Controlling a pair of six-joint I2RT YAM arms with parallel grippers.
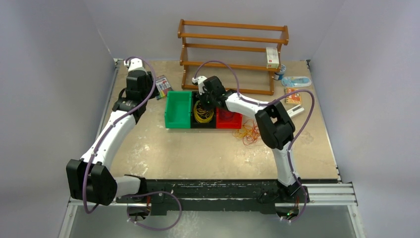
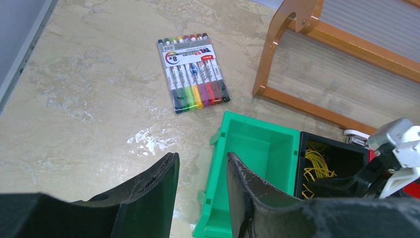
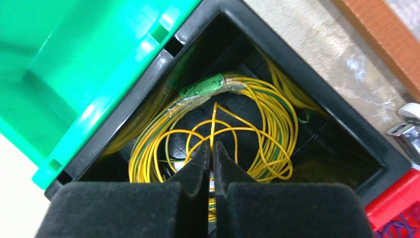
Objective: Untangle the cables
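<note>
Yellow cables (image 3: pixel 257 114) are lying coiled in the black bin (image 3: pixel 317 104), orange cables (image 1: pixel 249 133) sprawling loose beside the red bin (image 3: pixel 401 203), as I am holding my right gripper (image 3: pixel 212 148) pinched shut among the yellow loops, hemmed in by the green bin (image 3: pixel 74 59), while my left gripper (image 2: pixel 200 168) is hanging half-open and empty near a marker pack (image 2: pixel 194 74).

Left tool (image 2: pixel 202 157) hangs half open; right tool (image 3: pixel 212 148), arm outstretched, is pressed closed.

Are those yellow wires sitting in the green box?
No, the yellow cables lie coiled in the black bin, right next to the green bin.
</note>
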